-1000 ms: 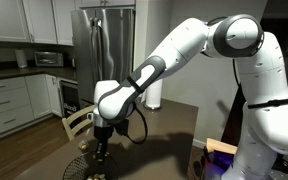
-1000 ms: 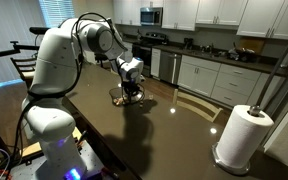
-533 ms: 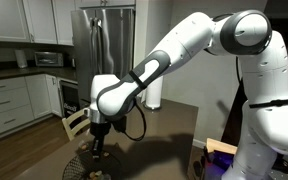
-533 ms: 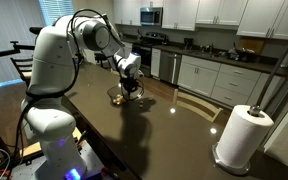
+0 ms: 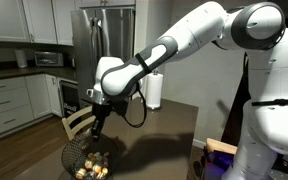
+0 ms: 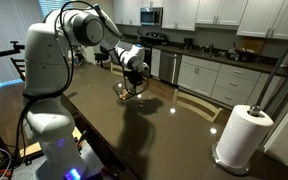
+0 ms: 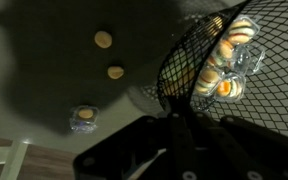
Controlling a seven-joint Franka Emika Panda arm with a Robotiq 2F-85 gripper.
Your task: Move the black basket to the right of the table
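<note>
The black basket (image 5: pixel 85 160) of dark wire mesh hangs tilted from my gripper (image 5: pixel 97 128) above the table (image 5: pixel 174 128). In an exterior view the basket (image 6: pixel 127 91) is off the dark glossy table (image 6: pixel 144 140), under my gripper (image 6: pixel 134 80). In the wrist view my gripper (image 7: pixel 180 118) is shut on the basket's rim, and the mesh (image 7: pixel 194 45) fills the upper right. Several small round yellow-and-white things lie inside the basket.
A white paper towel roll (image 6: pixel 240 139) stands on the table's near corner; it also shows in an exterior view (image 5: pixel 154 92). A pale wooden chair (image 5: pixel 76 122) stands at the table's side. Pale round spots (image 7: pixel 104 40) show on the surface below the basket.
My gripper has risen with the basket. The basket has come up off the table and now hangs tilted.
</note>
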